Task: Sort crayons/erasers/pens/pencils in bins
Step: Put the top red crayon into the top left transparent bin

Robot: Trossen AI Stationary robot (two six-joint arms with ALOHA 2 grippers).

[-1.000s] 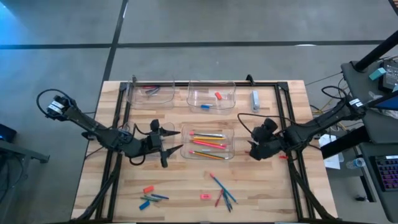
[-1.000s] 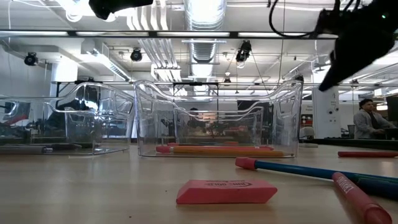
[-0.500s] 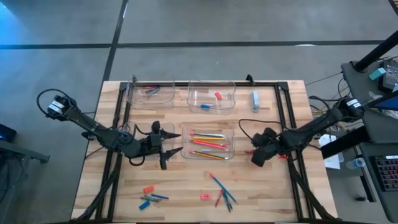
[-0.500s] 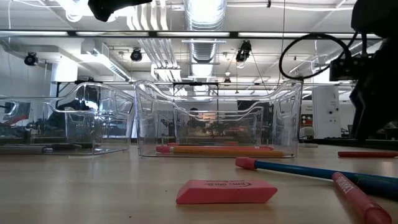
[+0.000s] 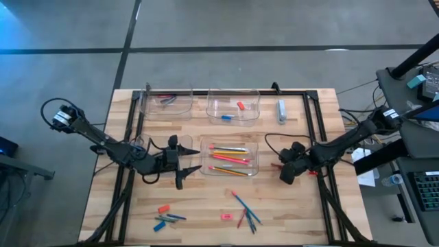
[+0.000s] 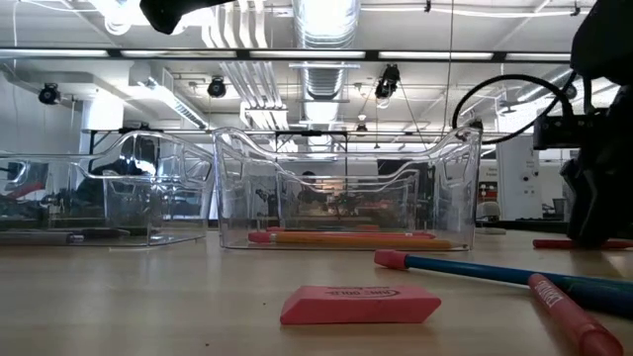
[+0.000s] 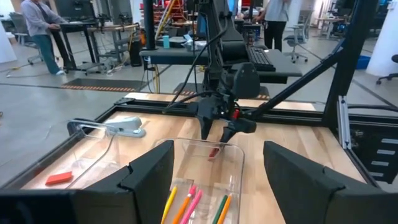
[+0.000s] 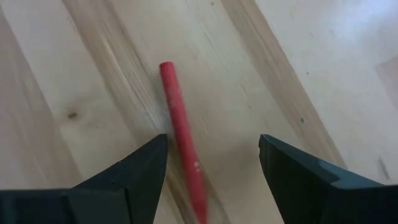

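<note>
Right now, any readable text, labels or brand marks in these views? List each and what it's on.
None can be quoted.
Pink eraser lying on the table in the low view: a dark printed mark on its top face, too small and blurred to read.
Red crayon between the right gripper's open fingers: no lettering can be made out.
Bins, pencils, stapler: no print visible.
</note>
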